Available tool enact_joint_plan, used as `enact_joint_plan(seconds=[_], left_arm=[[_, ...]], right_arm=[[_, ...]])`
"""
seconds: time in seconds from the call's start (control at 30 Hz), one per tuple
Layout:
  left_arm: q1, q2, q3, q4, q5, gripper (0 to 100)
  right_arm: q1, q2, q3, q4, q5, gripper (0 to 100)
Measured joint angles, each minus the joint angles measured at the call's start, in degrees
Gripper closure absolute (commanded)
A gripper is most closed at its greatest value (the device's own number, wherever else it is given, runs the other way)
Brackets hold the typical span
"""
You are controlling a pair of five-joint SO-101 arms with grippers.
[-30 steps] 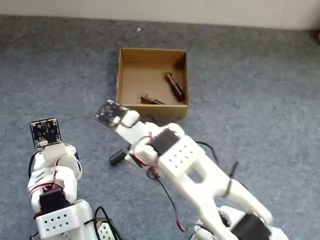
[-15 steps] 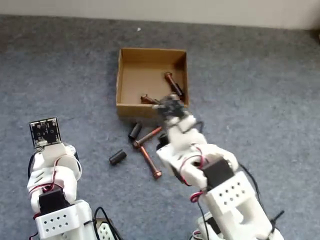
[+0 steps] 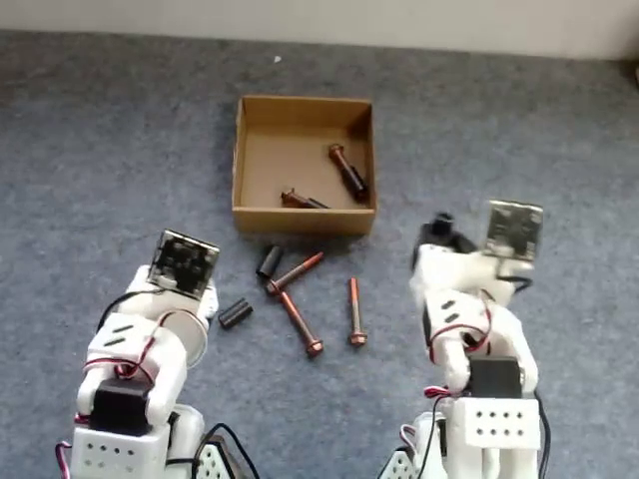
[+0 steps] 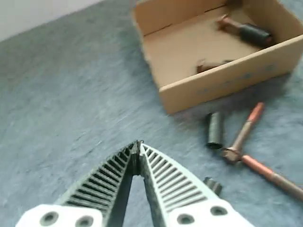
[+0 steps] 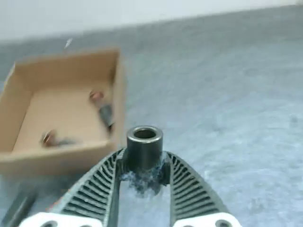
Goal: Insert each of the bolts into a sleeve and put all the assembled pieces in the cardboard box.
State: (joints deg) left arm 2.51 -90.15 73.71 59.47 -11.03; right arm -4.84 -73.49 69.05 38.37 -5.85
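— What kind of place is this?
— Likely a robotics lab or hobby bench. A grey carpeted surface (image 3: 110,140) carries the left arm (image 3: 135,374) and right arm (image 3: 479,349), white printed shells with bare red wiring (image 3: 150,347), and a pale wall (image 3: 319,18) runs just beyond the cardboard box (image 3: 304,220).

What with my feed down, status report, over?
Left gripper shut, empty. Right gripper shut on sleeve. Three bolts, two sleeves loose by cardboard box. Nothing blocking.

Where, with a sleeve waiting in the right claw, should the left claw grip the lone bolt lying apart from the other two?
Best by the shank beside its head, the left claw coming straight down, straddling it. The lone bolt lies flat on the carpet, clear of the other two bolts; that grip leaves its tip free for the sleeve.
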Motion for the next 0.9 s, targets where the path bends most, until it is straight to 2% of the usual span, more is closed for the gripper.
enact_joint_plan(seconds=[0.13,0.27,0.43,0.57,0.7,0.9], left_arm=[[5.01,10.29,-5.45,0.0,-2.29,98],[10.99,24.18,-11.16,0.0,-12.22,97],[14.95,42.29,-17.93,0.0,-25.49,83],[15.56,53.98,-22.77,0.44,-32.53,83],[16.09,63.56,-29.19,4.57,-41.32,83],[17.85,76.75,-40.79,13.27,-49.58,83]], right_arm=[[4.31,-2.9,2.29,-2.99,-1.93,99.3],[6.24,-3.87,3.87,-5.89,-1.93,99.3],[8.09,-3.96,4.04,-6.77,-2.11,99.3],[9.67,-3.96,4.04,-6.77,-2.11,99.3],[11.34,-4.31,4.04,-6.77,-2.11,99.3],[11.69,-4.31,4.04,-6.77,-2.11,99.3]])
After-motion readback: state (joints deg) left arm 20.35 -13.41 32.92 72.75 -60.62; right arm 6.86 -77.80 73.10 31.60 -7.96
